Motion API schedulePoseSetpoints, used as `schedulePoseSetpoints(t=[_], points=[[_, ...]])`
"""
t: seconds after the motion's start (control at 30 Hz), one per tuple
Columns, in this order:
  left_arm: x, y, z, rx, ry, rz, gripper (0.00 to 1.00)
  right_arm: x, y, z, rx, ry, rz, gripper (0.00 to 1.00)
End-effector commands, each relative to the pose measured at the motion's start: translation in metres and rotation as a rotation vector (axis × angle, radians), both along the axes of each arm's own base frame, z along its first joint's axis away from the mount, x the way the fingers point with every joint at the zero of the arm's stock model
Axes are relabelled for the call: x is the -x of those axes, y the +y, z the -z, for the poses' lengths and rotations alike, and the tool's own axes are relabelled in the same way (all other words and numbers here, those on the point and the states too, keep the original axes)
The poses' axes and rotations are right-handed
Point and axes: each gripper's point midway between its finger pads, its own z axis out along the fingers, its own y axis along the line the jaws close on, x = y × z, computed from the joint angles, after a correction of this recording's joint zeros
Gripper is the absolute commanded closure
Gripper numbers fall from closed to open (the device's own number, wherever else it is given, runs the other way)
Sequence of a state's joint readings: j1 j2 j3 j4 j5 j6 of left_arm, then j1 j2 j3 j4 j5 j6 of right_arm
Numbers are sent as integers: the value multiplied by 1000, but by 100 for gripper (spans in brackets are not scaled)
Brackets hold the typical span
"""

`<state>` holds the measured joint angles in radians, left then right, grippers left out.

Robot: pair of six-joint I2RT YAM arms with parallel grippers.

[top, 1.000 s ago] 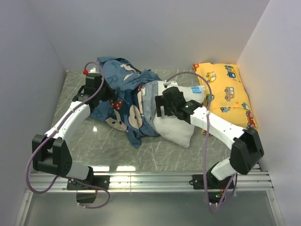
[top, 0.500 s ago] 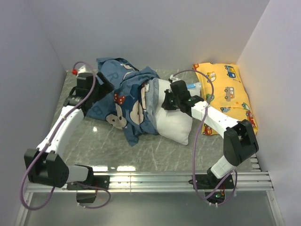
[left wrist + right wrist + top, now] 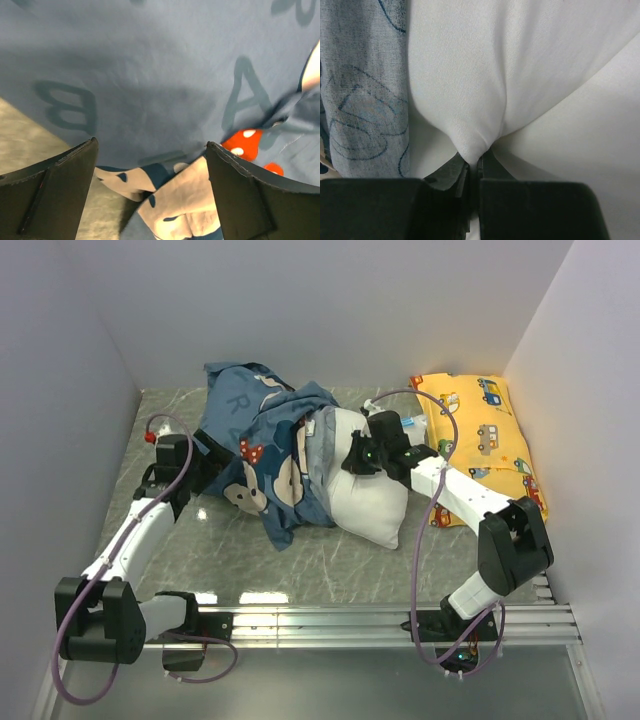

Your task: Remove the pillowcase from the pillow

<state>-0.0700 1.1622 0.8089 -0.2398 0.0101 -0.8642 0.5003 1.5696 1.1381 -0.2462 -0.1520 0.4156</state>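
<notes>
- Now the pillowcase (image 3: 262,450) lies bunched at the far left of mid-table, dark blue with mouse faces, red dotted bows and pale letters, and covers the left end of the pillow (image 3: 372,502).
- The plain white pillow's right part juts out bare toward the near right.
- The right gripper (image 3: 474,167), spread a second ago, is now clamped tight on a pinched fold of the pillow.
- The left gripper (image 3: 151,150) has let go. Its jaws gape with nothing in them, the pillowcase is just beyond, and the arm has drawn back near-left.
- A yellow car-print pillow (image 3: 485,440) lies far right on the grey table (image 3: 330,565).
</notes>
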Motion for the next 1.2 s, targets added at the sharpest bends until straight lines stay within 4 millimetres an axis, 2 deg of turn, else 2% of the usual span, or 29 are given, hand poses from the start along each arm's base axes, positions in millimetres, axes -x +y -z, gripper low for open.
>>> schedulePoseSetpoints(t=[0.0, 0.03, 0.13, 0.23, 0.33, 0.37, 0.43, 0.47, 0.5, 0.57, 0.6, 0.67, 0.7, 0.77, 0.93, 1.07, 1.1, 1.13, 1.17], points=[[-18, -28, -41, 110, -203, 106, 5, 21, 2, 17, 3, 85, -34, 100], [-18, -30, -31, 112, -177, 112, 6, 22, 2, 18, 2, 88, -34, 100], [-24, -35, -24, 110, -171, 110, 7, 21, 3, 17, -1, 88, -34, 100], [-30, -35, -19, 108, -171, 97, 14, 20, 4, 14, -5, 83, -37, 100], [-36, -35, -16, 115, -169, 88, 38, 19, 5, 12, -2, 77, -36, 100], [-37, -34, -15, 111, -160, 79, 60, 18, 4, 10, 0, 73, -33, 100], [-41, -31, -24, 99, -170, 66, 81, 18, 2, 7, 10, 65, -30, 100], [-41, -24, -23, 74, -153, 35, 96, 19, 1, 1, 8, 55, -27, 100], [-41, -21, -35, 62, -168, 25, 100, 19, -1, 0, 12, 49, -25, 100], [-39, -9, -37, 19, -148, -25, 100, 17, -6, -9, 12, 32, -11, 100], [-41, -1, -49, 10, -162, -51, 100, 17, -7, -12, 9, 31, -8, 100], [-40, 12, -56, -9, -158, -99, 100, 14, -12, -21, 0, 17, 5, 100], [-39, 28, -61, -32, -151, -152, 100, 11, -16, -25, -9, 10, 23, 100], [-38, 44, -66, -47, -148, -204, 100, 10, -22, -36, -21, -4, 40, 100], [-28, 103, -75, -87, -134, -395, 100, -4, -52, -68, -54, -57, 133, 100], [-11, 154, -68, -98, -101, -559, 100, -10, -77, -86, -73, -84, 208, 100], [-2, 176, -68, -91, -101, -621, 100, -11, -83, -87, -75, -85, 224, 100], [1, 184, -68, -77, -106, -640, 100, -12, -92, -94, -82, -102, 246, 100], [9, 201, -63, -65, -103, -693, 100, -11, -95, -95, -84, -107, 253, 100]])
